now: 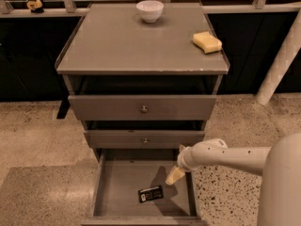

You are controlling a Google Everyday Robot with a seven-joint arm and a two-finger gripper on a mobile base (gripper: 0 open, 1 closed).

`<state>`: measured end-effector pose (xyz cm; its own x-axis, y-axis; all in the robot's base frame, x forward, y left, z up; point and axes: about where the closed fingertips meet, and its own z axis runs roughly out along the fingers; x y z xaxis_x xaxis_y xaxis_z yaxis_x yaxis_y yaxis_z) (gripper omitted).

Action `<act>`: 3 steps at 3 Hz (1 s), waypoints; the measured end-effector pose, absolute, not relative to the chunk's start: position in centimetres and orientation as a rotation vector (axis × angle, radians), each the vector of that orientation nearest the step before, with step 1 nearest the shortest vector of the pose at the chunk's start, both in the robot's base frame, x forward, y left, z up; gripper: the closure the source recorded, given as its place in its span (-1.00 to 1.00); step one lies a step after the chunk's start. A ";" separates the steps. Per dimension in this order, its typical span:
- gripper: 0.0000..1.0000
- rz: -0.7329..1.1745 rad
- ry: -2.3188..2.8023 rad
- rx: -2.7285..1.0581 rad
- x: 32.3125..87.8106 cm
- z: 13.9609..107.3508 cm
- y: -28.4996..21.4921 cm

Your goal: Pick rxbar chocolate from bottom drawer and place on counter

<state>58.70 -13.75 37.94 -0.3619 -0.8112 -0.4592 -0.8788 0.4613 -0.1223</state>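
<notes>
Lying flat on the deep grey bottom drawer's (115, 188) floor, near its front centre, the small black-wrapped rxbar chocolate (151, 194) is sitting ungripped. The tan-tipped gripper (175, 175) is hanging over the drawer's right-rear part; it is open. In my judgement it is best lowering squarely across the bar's short width, avoiding the drawer's right wall, before rising to the flat grey counter (127, 46) above.

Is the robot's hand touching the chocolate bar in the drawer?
Apart. The camera view shows the gripper over the open bottom drawer, up and right of the chocolate bar, with shadowed drawer floor showing between them.
</notes>
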 end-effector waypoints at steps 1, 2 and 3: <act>-1.00 0.210 2.287 -1.397 59.6 34.3 -14.1; -1.00 0.334 2.337 -1.335 59.4 28.0 -14.0; -1.00 0.521 2.357 -1.257 59.6 19.7 -12.8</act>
<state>59.60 -12.81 19.65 -0.5050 -0.6871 -0.5223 -0.8432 0.5220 0.1286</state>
